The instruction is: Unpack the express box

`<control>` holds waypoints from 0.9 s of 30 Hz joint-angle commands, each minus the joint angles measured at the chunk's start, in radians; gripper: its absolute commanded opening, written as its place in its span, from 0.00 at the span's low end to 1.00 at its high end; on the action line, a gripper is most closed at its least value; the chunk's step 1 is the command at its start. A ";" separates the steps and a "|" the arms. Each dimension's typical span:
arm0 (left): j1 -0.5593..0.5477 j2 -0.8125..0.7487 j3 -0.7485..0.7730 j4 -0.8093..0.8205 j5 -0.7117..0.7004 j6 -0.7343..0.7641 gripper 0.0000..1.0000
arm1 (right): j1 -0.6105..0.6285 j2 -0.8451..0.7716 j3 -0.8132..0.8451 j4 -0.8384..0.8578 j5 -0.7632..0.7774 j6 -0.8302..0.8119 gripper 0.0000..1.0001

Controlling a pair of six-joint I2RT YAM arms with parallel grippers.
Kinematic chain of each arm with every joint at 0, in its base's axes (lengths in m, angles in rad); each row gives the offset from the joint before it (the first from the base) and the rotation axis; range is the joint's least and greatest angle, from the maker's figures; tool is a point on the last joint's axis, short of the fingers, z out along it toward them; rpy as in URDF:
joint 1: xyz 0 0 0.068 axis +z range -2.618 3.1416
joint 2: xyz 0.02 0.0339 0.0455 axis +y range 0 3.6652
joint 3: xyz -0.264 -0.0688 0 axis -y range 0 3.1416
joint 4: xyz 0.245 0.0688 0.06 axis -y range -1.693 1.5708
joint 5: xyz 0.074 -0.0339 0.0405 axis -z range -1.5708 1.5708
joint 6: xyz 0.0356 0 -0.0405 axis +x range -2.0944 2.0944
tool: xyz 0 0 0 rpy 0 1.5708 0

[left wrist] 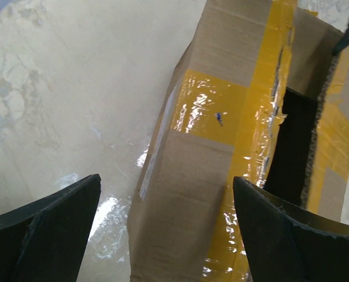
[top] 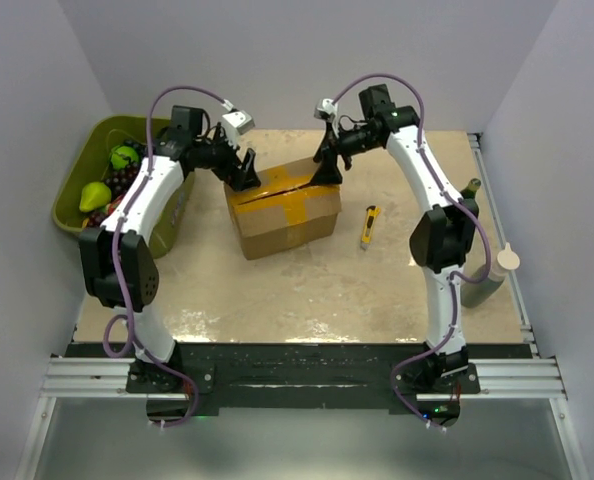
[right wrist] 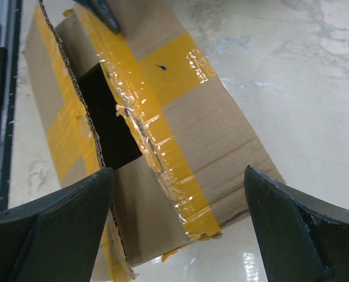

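The express box [top: 282, 208] is a brown carton with yellow tape, standing mid-table. Its top seam is cut and a dark gap shows between the flaps in the left wrist view [left wrist: 292, 141] and the right wrist view [right wrist: 107, 123]. My left gripper [top: 245, 176] is open at the box's far left top corner, its jaws straddling the left end [left wrist: 180, 194]. My right gripper [top: 327, 170] is open at the far right top corner, its jaws straddling the far flap [right wrist: 221, 141]. A white label edge [left wrist: 154, 158] shows on the box's side.
An olive-green bin [top: 89, 190] with fruit stands at the left, by the left arm. A yellow utility knife [top: 369, 226] lies right of the box. A dark bottle [top: 469, 190] and a grey-green bottle with a pale nozzle cap [top: 505, 260] sit at the right edge.
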 commanded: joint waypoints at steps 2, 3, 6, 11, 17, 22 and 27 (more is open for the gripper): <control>0.001 0.003 -0.030 0.047 0.000 -0.055 0.97 | 0.004 -0.072 0.040 -0.264 -0.098 -0.077 0.95; 0.001 0.009 -0.030 0.049 -0.008 -0.058 0.96 | 0.006 -0.073 0.036 -0.284 -0.106 -0.077 0.94; 0.001 0.028 -0.033 0.059 -0.029 -0.069 0.96 | 0.006 -0.060 0.033 -0.392 -0.129 -0.120 0.90; 0.001 0.058 -0.041 0.092 -0.069 -0.105 0.94 | 0.025 -0.154 -0.098 -0.393 -0.079 -0.166 0.86; 0.001 0.117 -0.026 0.124 -0.072 -0.161 0.91 | 0.073 -0.282 -0.171 -0.390 -0.002 -0.283 0.84; 0.001 0.144 -0.019 0.138 -0.061 -0.191 0.88 | 0.114 -0.342 -0.196 -0.393 0.050 -0.274 0.86; 0.001 0.155 -0.021 0.154 -0.040 -0.204 0.88 | 0.128 -0.363 -0.291 -0.393 0.040 -0.232 0.82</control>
